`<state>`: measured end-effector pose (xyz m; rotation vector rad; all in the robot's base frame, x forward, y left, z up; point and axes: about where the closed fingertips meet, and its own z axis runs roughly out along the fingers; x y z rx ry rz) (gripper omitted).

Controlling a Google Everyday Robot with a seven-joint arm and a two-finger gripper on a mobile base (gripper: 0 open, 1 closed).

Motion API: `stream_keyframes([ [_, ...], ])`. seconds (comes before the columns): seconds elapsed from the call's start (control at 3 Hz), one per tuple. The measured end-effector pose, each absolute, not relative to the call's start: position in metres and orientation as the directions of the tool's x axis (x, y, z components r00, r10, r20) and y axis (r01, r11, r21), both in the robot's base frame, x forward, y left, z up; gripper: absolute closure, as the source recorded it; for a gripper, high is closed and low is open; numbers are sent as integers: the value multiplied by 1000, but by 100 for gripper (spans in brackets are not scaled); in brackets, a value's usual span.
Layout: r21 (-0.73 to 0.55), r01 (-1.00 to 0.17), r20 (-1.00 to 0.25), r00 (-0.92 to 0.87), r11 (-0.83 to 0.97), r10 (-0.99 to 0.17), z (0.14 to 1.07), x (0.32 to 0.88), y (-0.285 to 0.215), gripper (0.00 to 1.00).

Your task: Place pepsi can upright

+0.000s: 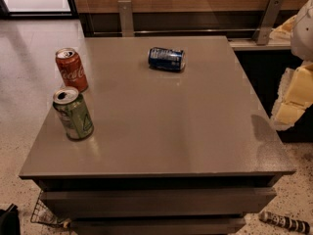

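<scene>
The pepsi can, dark blue with silver ends, lies on its side near the far middle of the grey table, its long axis running left to right. My gripper, white and pale yellow, hangs at the right edge of the view, beyond the table's right side. It is well apart from the can and holds nothing that I can see.
A red Coca-Cola can stands upright at the table's left edge. A green can stands upright in front of it. A wooden wall with metal brackets runs behind the table. A striped object lies on the floor at the lower right.
</scene>
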<state>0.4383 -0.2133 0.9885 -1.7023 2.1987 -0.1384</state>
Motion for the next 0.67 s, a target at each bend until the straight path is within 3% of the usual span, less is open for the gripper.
stream_keyframes([
  [0.67, -333, -900, -218, -216, 281, -952, 995, 469, -212, 0],
])
